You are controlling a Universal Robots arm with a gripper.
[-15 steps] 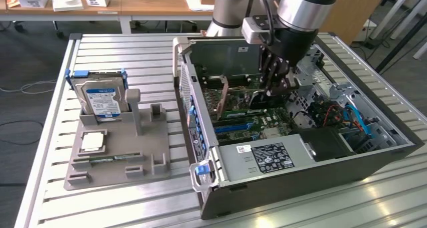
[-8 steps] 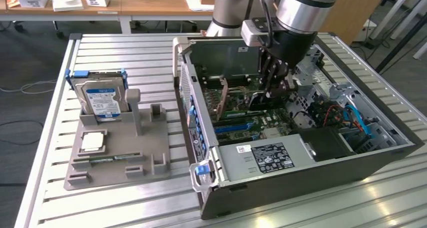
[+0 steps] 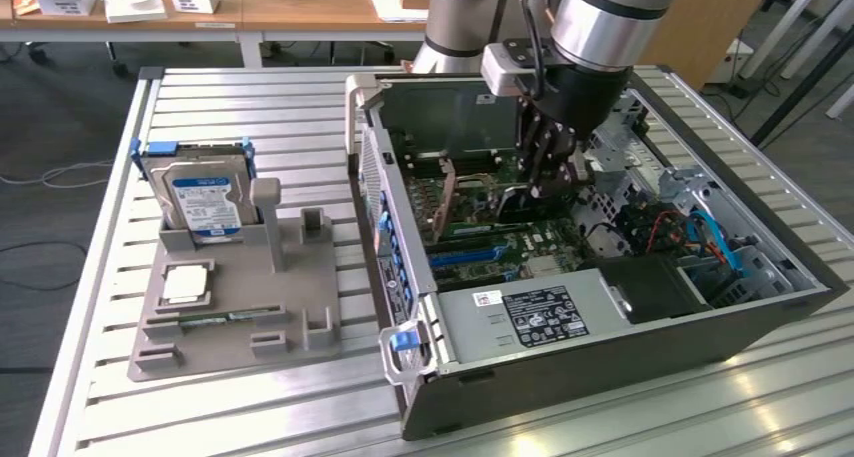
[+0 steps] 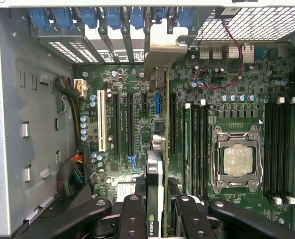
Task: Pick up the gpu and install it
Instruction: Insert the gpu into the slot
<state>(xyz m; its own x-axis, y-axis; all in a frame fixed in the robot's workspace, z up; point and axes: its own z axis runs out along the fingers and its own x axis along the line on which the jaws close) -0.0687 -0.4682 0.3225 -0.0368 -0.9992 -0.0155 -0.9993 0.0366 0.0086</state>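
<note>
You had the slatted aluminium table (image 3: pixel 240 97) carrying a black, open-sided desktop computer case (image 3: pixel 601 367), and the silver-and-black robot arm (image 3: pixel 607 17) reached down into that case from above. At its end the black claw (image 4: pixel 159 206) was narrowed onto the gpu (image 4: pixel 160 164), a thin dark circuit card seen edge-on in the wrist view, with the black fingers (image 4: pixel 132 214) pressed against its two flat faces. The card stood upright inside the case over the green motherboard (image 4: pixel 187 89), its edge running in line with the long black expansion slots. Its greyish metal bracket (image 4: pixel 162 47) pointed toward the row of blue latches (image 4: pixel 107 17) at the case's rear wall. Whether the card's lower edge touched a slot, you could not tell from either view. The exterior view gave you what lay outside the case: at the exterior view's left, just beside the case, a grey plastic holder (image 3: pixel 254 277). In it a silver blue-labelled hard drive (image 3: pixel 203 197) stood upright, a square silver processor chip (image 3: pixel 183 282) lay flat, and a narrow green memory stick (image 3: pixel 214 319) lay in a groove. The wrist view gave you the board itself: the silver metal-framed processor socket (image 4: pixel 235 159) to one side of the card and a long white slot (image 4: pixel 101 119) on the other side, well apart from it.
</note>
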